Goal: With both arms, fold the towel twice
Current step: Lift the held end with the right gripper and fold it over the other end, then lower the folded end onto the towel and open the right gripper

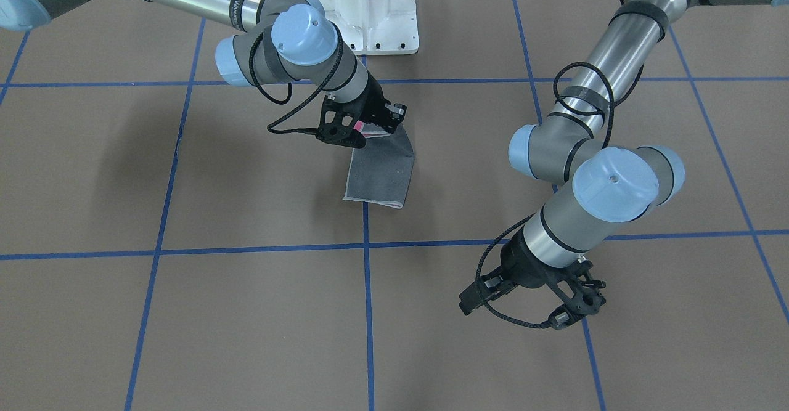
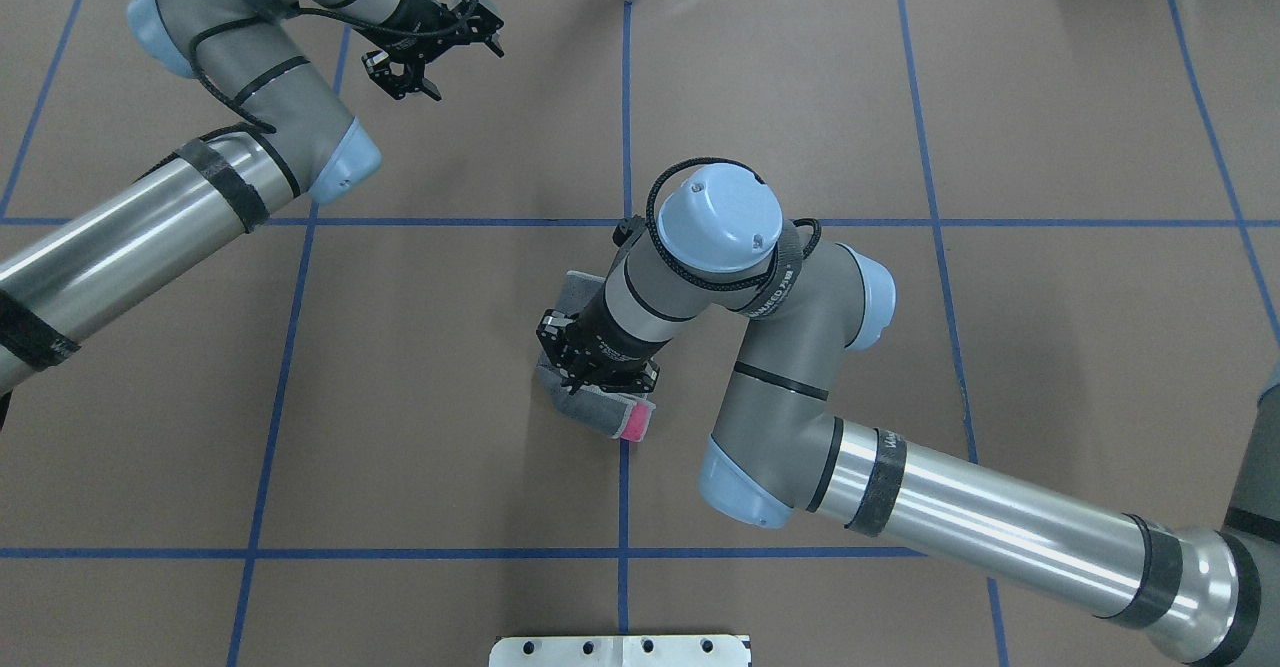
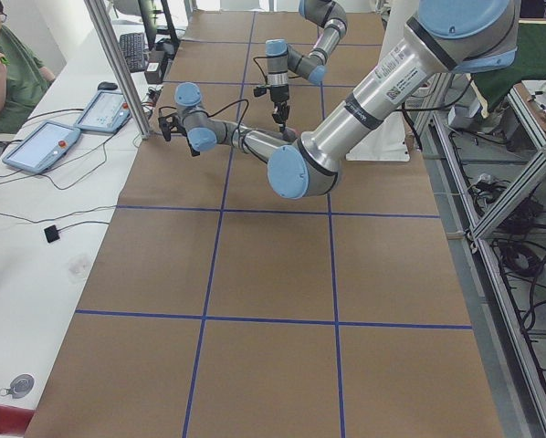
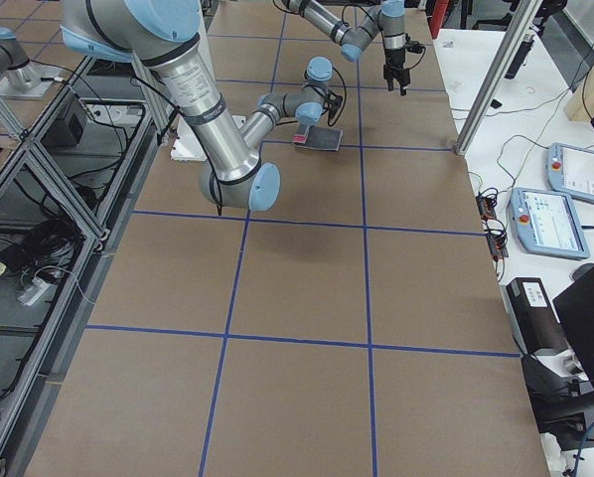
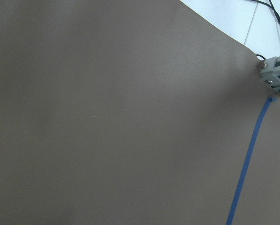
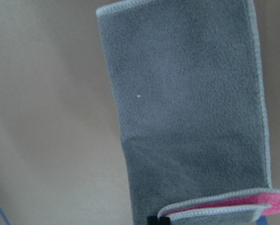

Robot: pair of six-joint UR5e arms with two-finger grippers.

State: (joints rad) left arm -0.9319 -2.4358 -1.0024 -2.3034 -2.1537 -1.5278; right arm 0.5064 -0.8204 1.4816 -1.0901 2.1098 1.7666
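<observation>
The towel (image 1: 379, 170) lies folded near the table's middle, dark grey face up, with a pink strip along its edge. My right gripper (image 1: 377, 122) is shut on the towel's end nearest the robot base and holds that end raised and curled, so the pink face (image 2: 636, 419) shows. The far end rests on the table. The right wrist view shows the grey cloth (image 6: 187, 108) with its light stitched edging. My left gripper (image 2: 445, 55) is open and empty, well away from the towel, above the far part of the table; it also shows in the front view (image 1: 518, 311).
The white pedestal base (image 1: 370, 10) stands at the robot's side of the table. Blue tape lines (image 1: 367, 312) grid the brown surface. An aluminium post (image 5: 273, 75) stands at the far table edge. An operator (image 3: 8, 73) sits beside tablets past that edge.
</observation>
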